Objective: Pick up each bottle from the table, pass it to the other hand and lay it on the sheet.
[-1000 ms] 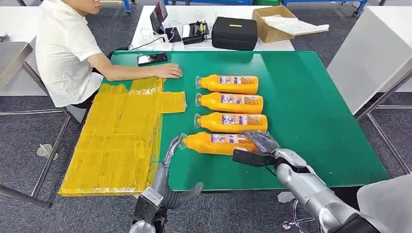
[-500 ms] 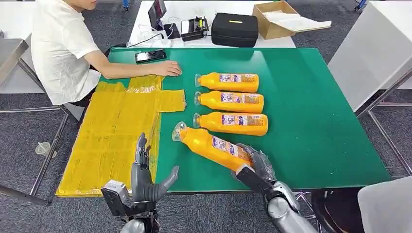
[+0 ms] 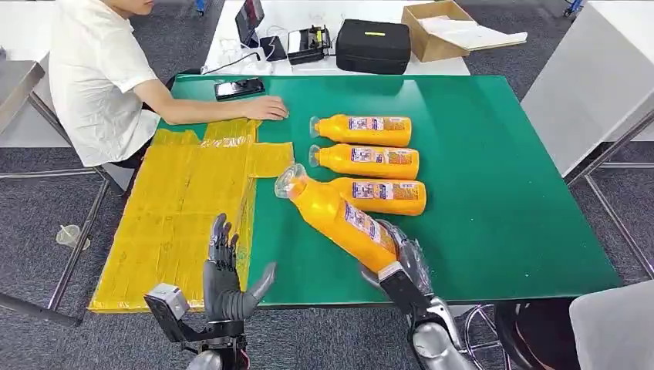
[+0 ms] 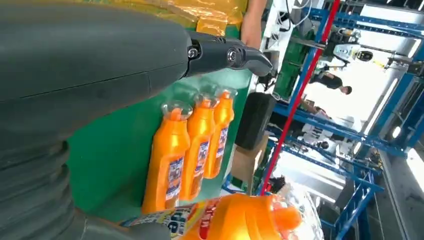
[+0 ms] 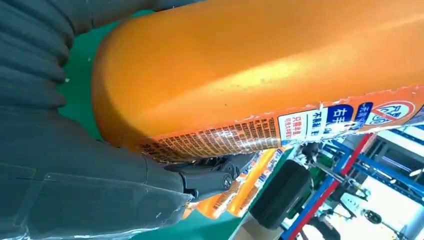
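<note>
Broadly, the green table [image 3: 501,200] held everything: the yellow sheet [image 3: 185,216] lay over its left edge, and three orange bottles [image 3: 369,160] lay side by side near the middle, close beside the sheet. A person [image 3: 92,77] sat at the far left corner with a hand resting just beyond the sheet. The fourth bottle [image 3: 339,218] was off the table, tilted with its capped neck up and toward the sheet, its base gripped by the right hand [image 3: 401,266], whose fingers were wrapped round the lower body. The left hand [image 3: 227,281] stood near the table's front edge beside the sheet, fingers apart and holding nothing.

The step looked to be the handover. To do it well, the right hand would probably need to bring the neck end across to the open palm, and the left should close on the upper body, clear of the right hand's fingers, before the right lets go; a grip too near the tapering neck could slip.

The right wrist view showed the label [image 5: 320,122] and fingers pressed under the base, which the head view left unclear. The left wrist view showed the held bottle's neck near that hand's thumb [image 4: 225,54], apart.
</note>
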